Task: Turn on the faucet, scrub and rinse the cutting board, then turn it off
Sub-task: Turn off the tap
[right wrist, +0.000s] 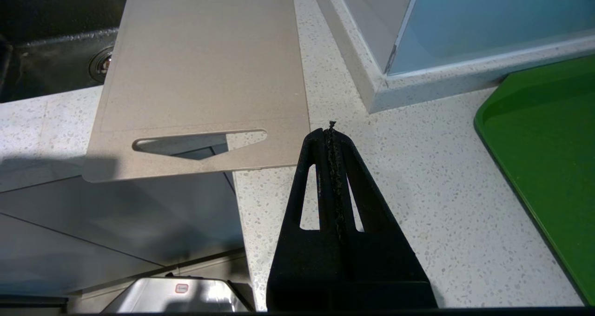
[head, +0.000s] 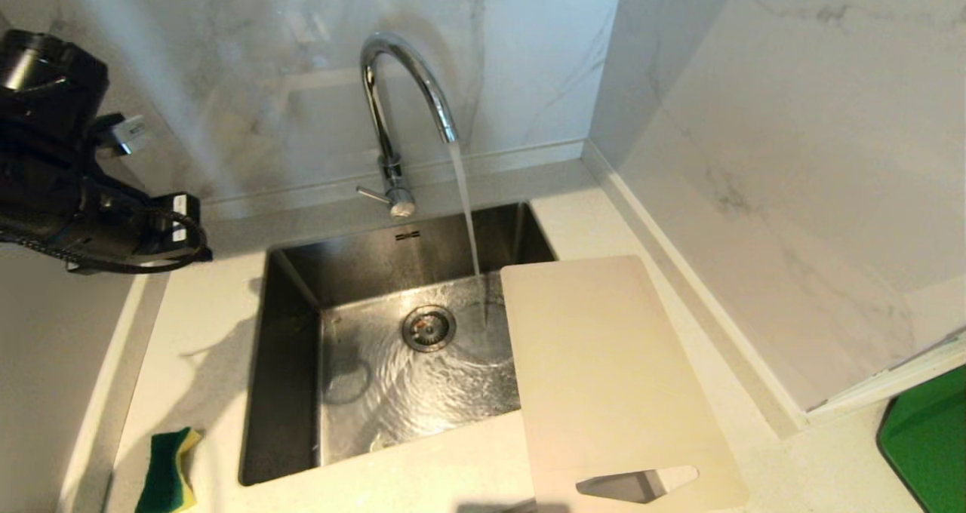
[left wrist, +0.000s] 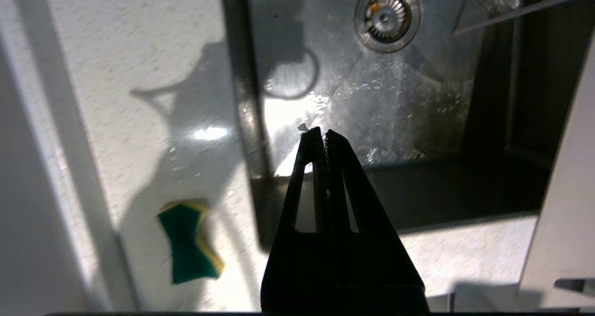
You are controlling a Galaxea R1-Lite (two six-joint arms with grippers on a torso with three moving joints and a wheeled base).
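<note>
The chrome gooseneck faucet (head: 392,113) stands behind the sink, and a stream of water runs from its spout into the basin. The beige cutting board (head: 604,377) lies flat on the counter to the right of the sink, its left part over the basin and its handle cutout past the counter's front edge. My left arm (head: 68,173) is raised at the far left, and its gripper (left wrist: 321,131) is shut and empty above the sink's front left corner. My right gripper (right wrist: 330,129) is shut and empty over the counter, just right of the cutting board's (right wrist: 200,74) handle end.
A green and yellow sponge (head: 170,471) (left wrist: 188,241) lies on the counter left of the sink near the front edge. The steel sink (head: 294,392) is wet, with a round drain (head: 428,327). A green tray (head: 932,445) (right wrist: 548,144) sits at the far right. Marble walls close the back and right.
</note>
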